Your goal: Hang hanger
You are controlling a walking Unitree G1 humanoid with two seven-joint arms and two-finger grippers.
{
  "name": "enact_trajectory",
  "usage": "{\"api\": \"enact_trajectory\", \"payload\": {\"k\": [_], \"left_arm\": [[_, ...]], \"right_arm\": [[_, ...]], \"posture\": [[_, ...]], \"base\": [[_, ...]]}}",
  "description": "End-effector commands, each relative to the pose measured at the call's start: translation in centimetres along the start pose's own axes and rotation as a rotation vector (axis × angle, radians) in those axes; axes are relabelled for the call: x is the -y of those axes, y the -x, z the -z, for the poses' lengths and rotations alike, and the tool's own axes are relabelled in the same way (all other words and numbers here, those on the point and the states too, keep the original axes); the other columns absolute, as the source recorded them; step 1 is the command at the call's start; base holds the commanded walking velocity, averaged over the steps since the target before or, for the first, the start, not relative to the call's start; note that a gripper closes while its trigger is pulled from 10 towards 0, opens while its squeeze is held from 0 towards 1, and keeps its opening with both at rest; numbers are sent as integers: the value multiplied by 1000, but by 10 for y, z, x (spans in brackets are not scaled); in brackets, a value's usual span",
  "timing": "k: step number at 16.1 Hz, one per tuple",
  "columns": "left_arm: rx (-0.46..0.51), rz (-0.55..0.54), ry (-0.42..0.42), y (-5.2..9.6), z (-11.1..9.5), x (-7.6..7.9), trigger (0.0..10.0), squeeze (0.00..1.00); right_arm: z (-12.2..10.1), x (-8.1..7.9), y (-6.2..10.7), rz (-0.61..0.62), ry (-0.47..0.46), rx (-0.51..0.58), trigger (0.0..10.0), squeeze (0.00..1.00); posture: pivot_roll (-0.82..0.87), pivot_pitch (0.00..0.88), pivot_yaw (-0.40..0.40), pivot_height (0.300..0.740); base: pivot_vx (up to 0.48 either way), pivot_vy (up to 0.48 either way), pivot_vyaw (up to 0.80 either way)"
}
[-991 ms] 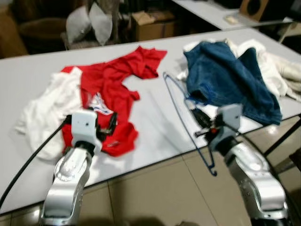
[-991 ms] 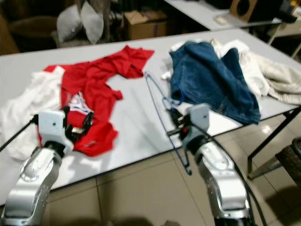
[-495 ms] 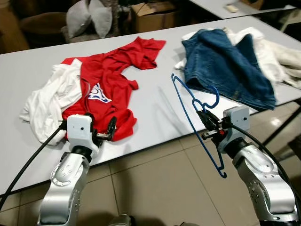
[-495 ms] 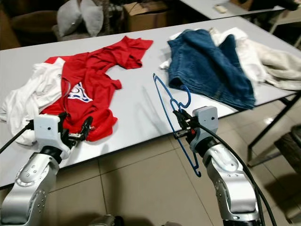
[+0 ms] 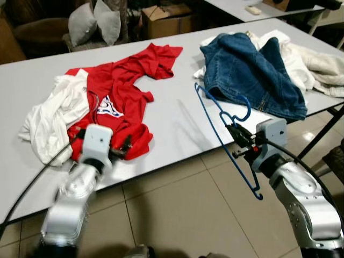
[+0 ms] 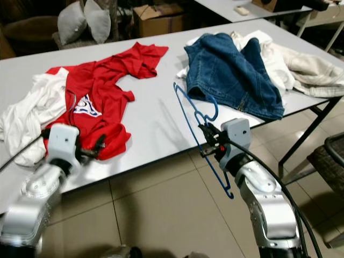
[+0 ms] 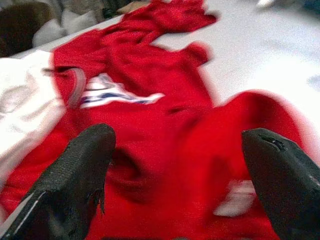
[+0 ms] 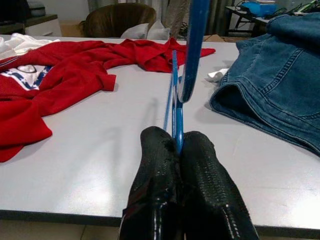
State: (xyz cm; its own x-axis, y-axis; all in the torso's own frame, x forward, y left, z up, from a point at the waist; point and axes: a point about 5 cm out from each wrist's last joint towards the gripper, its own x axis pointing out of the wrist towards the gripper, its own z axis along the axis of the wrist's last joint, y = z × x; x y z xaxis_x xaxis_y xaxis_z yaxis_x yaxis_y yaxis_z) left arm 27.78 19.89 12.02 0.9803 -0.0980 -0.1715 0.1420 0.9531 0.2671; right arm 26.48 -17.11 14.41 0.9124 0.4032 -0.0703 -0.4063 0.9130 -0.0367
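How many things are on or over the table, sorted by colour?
Red: 1, the red shirt
Blue: 2, the jeans and the hanger held in the right gripper
White or cream: 2, the white cloth and the cream pile
Total: 5

I see a long white table [image 5: 177,129] on a floor of large beige tiles [image 5: 177,215]. Behind it sit grey cushions [image 5: 94,21] and a cardboard box [image 5: 164,19], with a second white table [image 5: 252,9] further back, dimly lit.
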Motion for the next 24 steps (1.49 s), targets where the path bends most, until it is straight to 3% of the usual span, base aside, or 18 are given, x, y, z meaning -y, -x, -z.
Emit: {"api": "enact_trajectory", "payload": {"k": [1,2,3,5,7,11,12,14,15,17,18,19,20,21,22,23,24], "left_arm": [[-18,31,-52,-4,1,-5,3647,0],[-24,43,-66,-5,-1,-9,2196,0],[-25,53,-65,-6,-1,-10,0,0],[-39,202,-51,-11,-2,-9,0,0],[-30,258,13,-21,-5,-13,0,0],[-68,358,-16,-33,0,-18,0,0],[-102,379,-86,-39,5,-19,0,0],[-121,402,-100,-43,8,-17,0,0],[-130,444,-80,-46,10,-14,627,0],[-145,525,-11,-48,13,-10,3686,0],[-161,544,-30,-48,16,-10,6039,0],[-193,556,-86,-47,21,-12,9804,0],[-210,546,-108,-48,23,-14,9020,0],[-209,529,-133,-49,22,-16,3725,0],[-199,528,-138,-50,21,-16,1294,0],[-148,546,-151,-51,14,-16,0,0],[-139,556,-152,-51,14,-15,0,0]], "right_arm": [[-3,1,0,-8,20,11,10000,0],[-2,0,0,-11,21,10,10000,0],[-2,0,1,-12,21,9,10000,0],[1,1,2,-16,23,0,10000,0],[1,0,1,-20,22,-4,10000,0],[2,-1,0,-28,22,-6,10000,0],[2,-2,0,-31,24,-7,10000,0],[2,-2,-1,-33,24,-8,10000,0],[3,-2,0,-36,25,-10,10000,0],[3,-2,-1,-39,25,-13,10000,0],[3,-2,-1,-40,25,-13,10000,0],[3,-3,-1,-41,25,-13,10000,0],[3,-3,-2,-42,25,-13,10000,0],[4,-3,-2,-42,25,-13,10000,0],[4,-3,-2,-40,26,-13,10000,0],[4,-2,-3,-37,27,-11,10000,0],[4,-2,-3,-36,27,-10,10000,0]], "posture": [[-97,46,43,740],[-98,44,46,740],[-98,42,48,740],[-97,37,53,740],[-98,34,56,740],[-98,33,57,740],[-101,33,56,740],[-102,34,57,740],[-100,34,56,740],[-99,34,57,740],[-98,34,57,740],[-97,33,57,740],[-95,33,57,740],[-92,34,56,740],[-91,34,57,740],[-87,34,58,740],[-85,35,58,740]], "base": [[0,0,0],[0,0,0],[0,0,0],[0,0,0],[0,0,0],[0,0,0],[0,0,0],[0,0,0],[0,0,0],[0,0,0],[0,0,0],[0,0,0],[0,0,0],[0,0,0],[0,0,0],[0,0,0],[0,0,0]]}}
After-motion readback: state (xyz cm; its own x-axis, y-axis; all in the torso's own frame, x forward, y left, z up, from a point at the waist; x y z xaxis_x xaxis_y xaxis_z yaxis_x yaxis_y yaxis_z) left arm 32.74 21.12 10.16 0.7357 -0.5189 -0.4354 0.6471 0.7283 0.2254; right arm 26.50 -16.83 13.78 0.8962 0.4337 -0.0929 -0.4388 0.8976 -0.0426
